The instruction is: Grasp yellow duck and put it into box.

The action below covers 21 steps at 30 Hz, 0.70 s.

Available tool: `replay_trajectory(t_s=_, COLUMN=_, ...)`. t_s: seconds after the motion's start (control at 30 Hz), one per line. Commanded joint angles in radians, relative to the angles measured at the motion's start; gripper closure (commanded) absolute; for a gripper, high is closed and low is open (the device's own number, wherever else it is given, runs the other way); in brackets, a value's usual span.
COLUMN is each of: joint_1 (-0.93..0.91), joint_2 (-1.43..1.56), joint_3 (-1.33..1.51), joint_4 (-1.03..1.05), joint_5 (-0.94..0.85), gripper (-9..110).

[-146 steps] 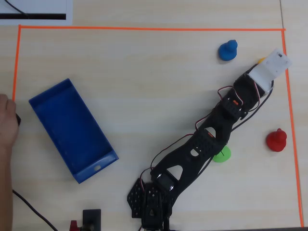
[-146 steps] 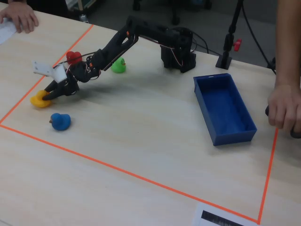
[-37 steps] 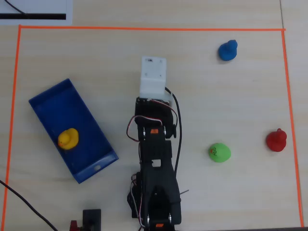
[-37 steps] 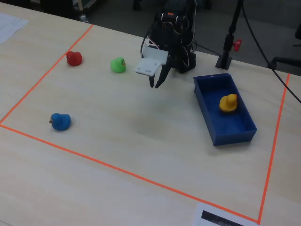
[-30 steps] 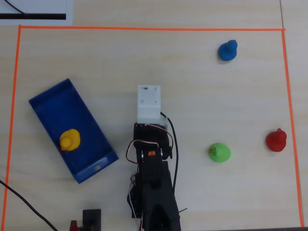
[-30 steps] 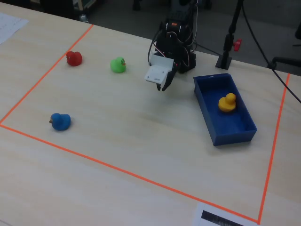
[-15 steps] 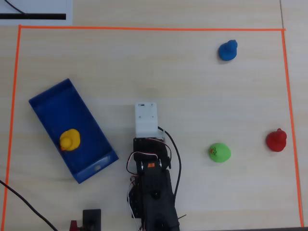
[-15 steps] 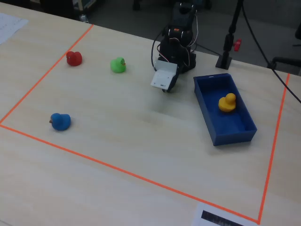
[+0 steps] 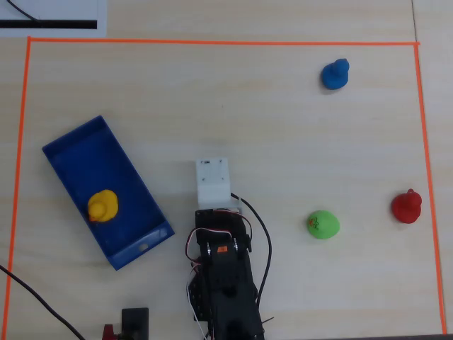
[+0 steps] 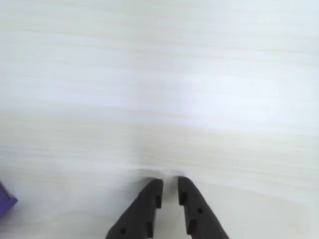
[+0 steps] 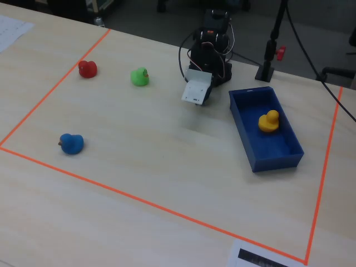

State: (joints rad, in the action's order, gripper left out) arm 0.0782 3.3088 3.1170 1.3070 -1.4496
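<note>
The yellow duck (image 9: pixel 102 205) sits inside the dark-blue box (image 9: pixel 79 152), toward its nearer end in the overhead view. It also shows in the fixed view (image 11: pixel 268 121), in the box (image 11: pixel 278 149). My arm (image 9: pixel 223 262) is folded back beside the box, with its white wrist housing (image 9: pixel 212 181) pointing at bare table. In the wrist view my gripper (image 10: pixel 169 185) is empty, its black fingers almost touching, low over the wood. A corner of the box (image 10: pixel 5 201) shows at the lower left of that view.
A green duck (image 9: pixel 323 224), a red duck (image 9: pixel 407 206) and a blue duck (image 9: pixel 335 74) stand on the table right of the arm. Orange tape (image 9: pixel 212 42) frames the work area. A black stand (image 11: pixel 268 61) and cables are behind the arm.
</note>
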Motion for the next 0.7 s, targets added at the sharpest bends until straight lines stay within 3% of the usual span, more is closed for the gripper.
replay_trajectory(t_s=0.0, joint_1=0.008, joint_2=0.002, joint_3=-0.006, joint_4=0.018, joint_5=0.003, gripper=101)
replay_trajectory(t_s=0.67, joint_1=0.009, joint_2=0.002, joint_3=-0.006, joint_4=0.018, joint_5=0.011, gripper=99)
